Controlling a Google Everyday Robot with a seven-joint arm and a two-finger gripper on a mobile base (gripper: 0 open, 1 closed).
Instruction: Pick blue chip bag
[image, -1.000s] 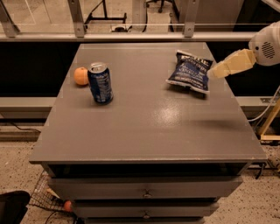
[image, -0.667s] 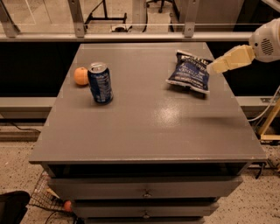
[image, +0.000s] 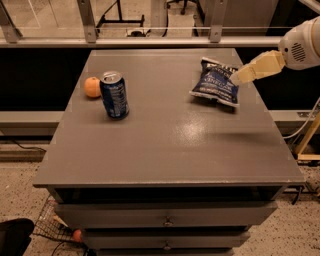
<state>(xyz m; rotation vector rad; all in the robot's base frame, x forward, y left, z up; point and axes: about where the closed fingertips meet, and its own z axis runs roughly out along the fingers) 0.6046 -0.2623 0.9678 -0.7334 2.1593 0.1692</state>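
We see one gripper (image: 239, 76) in the upper right of the frame, a tan piece reaching in from the right off the single arm's rounded white housing (image: 302, 47). Its tip sits at the upper right edge of the bag (image: 215, 83) and seems in the frame to touch it, but the gripper is well above the table, neither touching nor holding the bag, and we cannot tell whether it is open or closed. There is one bag, dark navy with white lettering and pale edges. It lies crumpled on the right rear part of the table (image: 170, 150), close to the right edge. Well apart from it, toward the left of the frame, we count one upright blue can (image: 114, 95) with a silver top. Just behind and to the left of the can is one small orange (image: 92, 86), very close to it or touching. The table is grey with a faint sheen near its middle, and below its front edge we see two drawer fronts, each with one small knob (image: 168, 220). In the lower left corner a wire basket (image: 49, 226) stands on the speckled floor. Across the top of the frame runs a metal rail (image: 150, 42) with upright posts.
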